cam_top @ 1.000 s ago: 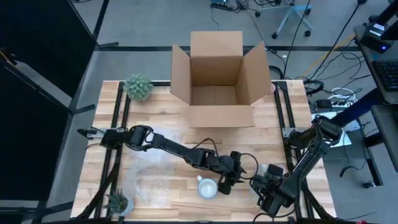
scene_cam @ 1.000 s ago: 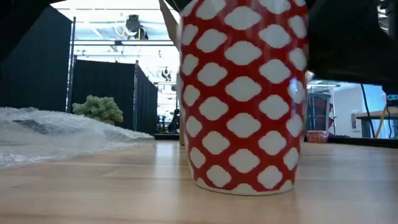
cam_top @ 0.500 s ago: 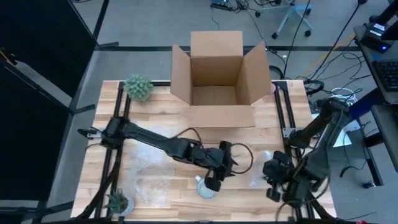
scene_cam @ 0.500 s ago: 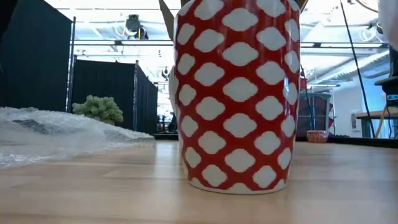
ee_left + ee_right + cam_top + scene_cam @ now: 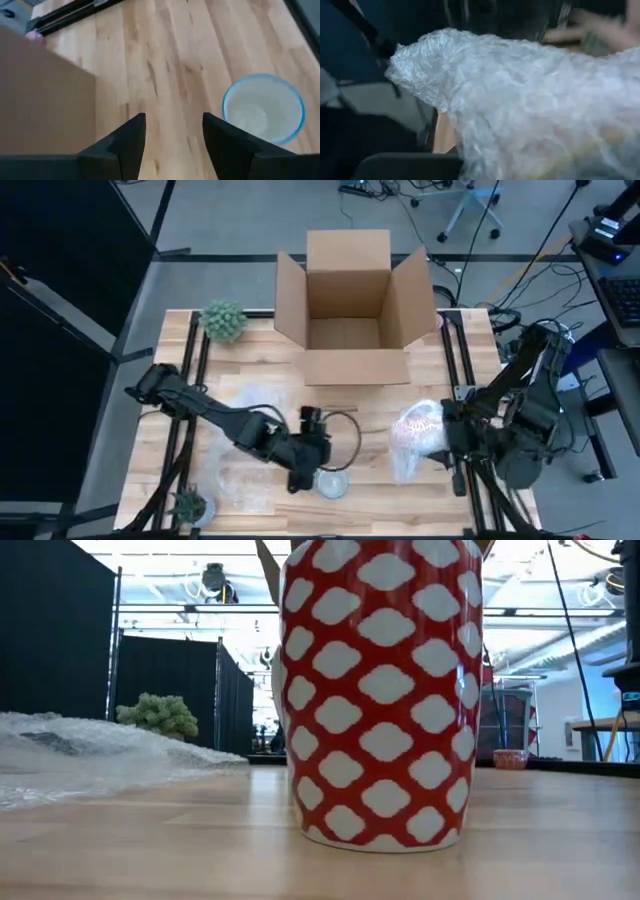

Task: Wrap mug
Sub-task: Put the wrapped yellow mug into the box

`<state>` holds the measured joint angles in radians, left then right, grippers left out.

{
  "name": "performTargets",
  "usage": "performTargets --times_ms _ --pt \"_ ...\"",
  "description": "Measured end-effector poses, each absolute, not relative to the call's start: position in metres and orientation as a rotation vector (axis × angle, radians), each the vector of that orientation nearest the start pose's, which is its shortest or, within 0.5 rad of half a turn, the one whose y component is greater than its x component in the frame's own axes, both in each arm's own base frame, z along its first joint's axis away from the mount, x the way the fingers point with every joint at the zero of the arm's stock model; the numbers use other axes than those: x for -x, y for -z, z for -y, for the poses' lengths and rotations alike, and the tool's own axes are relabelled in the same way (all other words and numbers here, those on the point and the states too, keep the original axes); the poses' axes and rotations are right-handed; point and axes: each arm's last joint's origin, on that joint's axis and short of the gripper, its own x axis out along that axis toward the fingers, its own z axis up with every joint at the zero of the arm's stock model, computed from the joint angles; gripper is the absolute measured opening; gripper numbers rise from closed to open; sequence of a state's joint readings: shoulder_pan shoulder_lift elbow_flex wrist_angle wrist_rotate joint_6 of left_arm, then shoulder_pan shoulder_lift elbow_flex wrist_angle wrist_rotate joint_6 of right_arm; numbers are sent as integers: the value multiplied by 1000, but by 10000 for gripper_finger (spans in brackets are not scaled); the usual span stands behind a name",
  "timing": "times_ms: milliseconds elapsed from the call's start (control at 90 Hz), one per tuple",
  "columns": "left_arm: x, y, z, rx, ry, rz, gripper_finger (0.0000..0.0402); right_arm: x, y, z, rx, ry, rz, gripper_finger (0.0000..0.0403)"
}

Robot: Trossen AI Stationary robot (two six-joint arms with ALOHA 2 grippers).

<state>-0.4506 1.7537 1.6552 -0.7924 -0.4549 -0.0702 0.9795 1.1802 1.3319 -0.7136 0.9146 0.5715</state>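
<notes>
- High view: the mug (image 5: pixel 333 481) stands upright near the table's (image 5: pixel 470 480) front edge; the left gripper (image 5: pixel 303 473) sits just left of it, and the right gripper (image 5: pixel 446 442) holds a bubble wrap sheet (image 5: pixel 415 438) up at the right.
- Low view: the red-and-white mug (image 5: pixel 380 690) fills the middle, with more bubble wrap (image 5: pixel 90 755) lying at the left.
- Left wrist view: the fingers (image 5: pixel 127 142) are spread, grasping nothing, with the mug's rim (image 5: pixel 263 107) beside them.
- Right wrist view: bubble wrap sheet (image 5: pixel 530 100) fills the frame, clenched in the claw.
</notes>
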Motion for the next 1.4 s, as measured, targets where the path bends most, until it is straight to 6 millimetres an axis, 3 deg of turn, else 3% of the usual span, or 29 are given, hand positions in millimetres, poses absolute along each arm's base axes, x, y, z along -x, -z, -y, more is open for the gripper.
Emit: performTargets --times_ms 200,400,633,789,922,1078,1400 --pt "-305 -319 134 -254 -104 -696 180 -165 -416 -157 -26 139 -199 14" --pt "-275 -298 115 -165 -123 -582 180 -199 -439 -118 83 330 -68 14" --pt "-257 -260 106 -190 -114 -577 180 -235 -463 -33 188 566 -20 14" --pt "-254 -246 103 -177 -130 -604 180 -258 -468 29 173 657 -122 14" --pt "-253 -241 101 -189 -142 -629 180 -276 -449 78 74 682 -309 14" --pt "-253 -242 100 -194 -141 -619 180 -298 -405 118 -83 639 -535 13" --pt "-254 -243 101 -200 -139 -604 180 -343 -324 150 -161 652 -837 13"
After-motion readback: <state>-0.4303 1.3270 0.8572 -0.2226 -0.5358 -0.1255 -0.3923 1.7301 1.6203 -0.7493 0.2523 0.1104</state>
